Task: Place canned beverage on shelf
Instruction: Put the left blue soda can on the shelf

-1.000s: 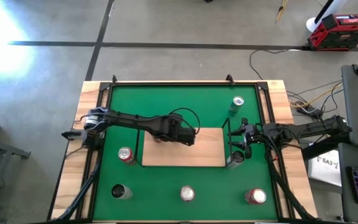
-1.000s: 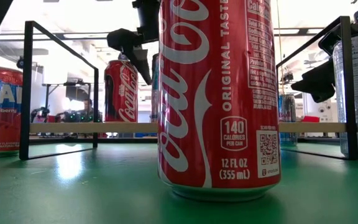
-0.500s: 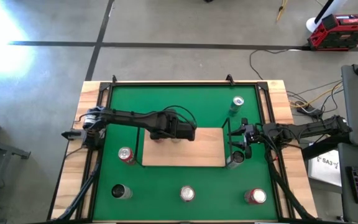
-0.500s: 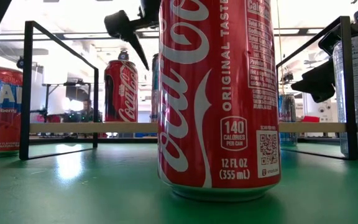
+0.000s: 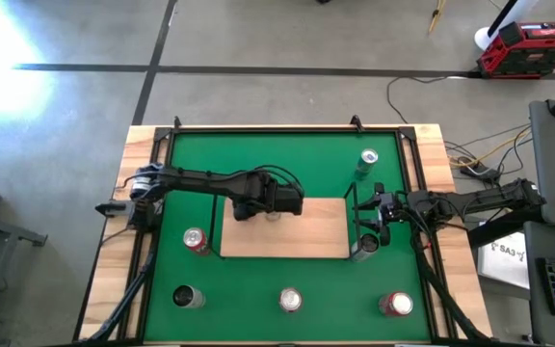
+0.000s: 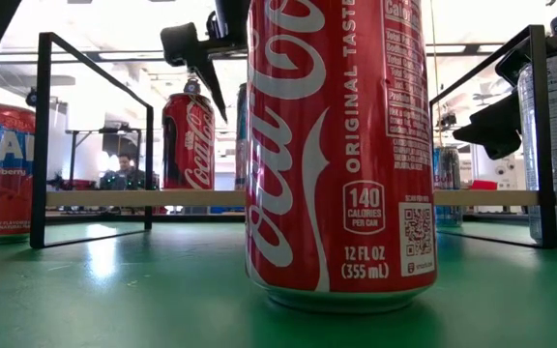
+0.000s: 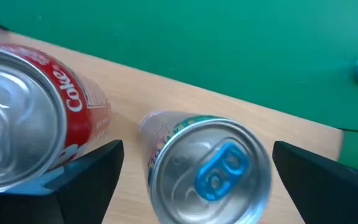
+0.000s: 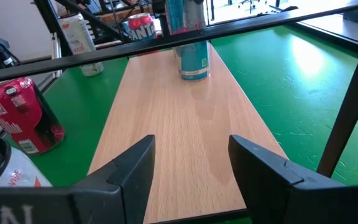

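The shelf (image 5: 306, 236), a light-wood board in a black wire frame, lies in the middle of the green mat. Two cans stand upright on its far left part: a red Coke can (image 7: 17, 118) and a can with a blue pull tab (image 7: 210, 168). My left gripper (image 7: 197, 149) hovers above them, pointing steeply down. It is open, with a finger on either side of the blue-tab can and well clear of it. My right gripper (image 8: 191, 149) waits at the shelf's right end (image 5: 364, 220), fingers apart with nothing between them.
Loose cans stand on the mat: a red one (image 5: 196, 241) left of the shelf, three along the near edge (image 5: 290, 301), a silver one (image 5: 364, 246) by the right gripper, and one far right (image 5: 369, 159). The near-edge Coke can (image 6: 341, 155) blocks much of the low view.
My left gripper has risen a little above the two cans on the shelf and rolled about the line it points along. Both cans have stayed upright where they stood.
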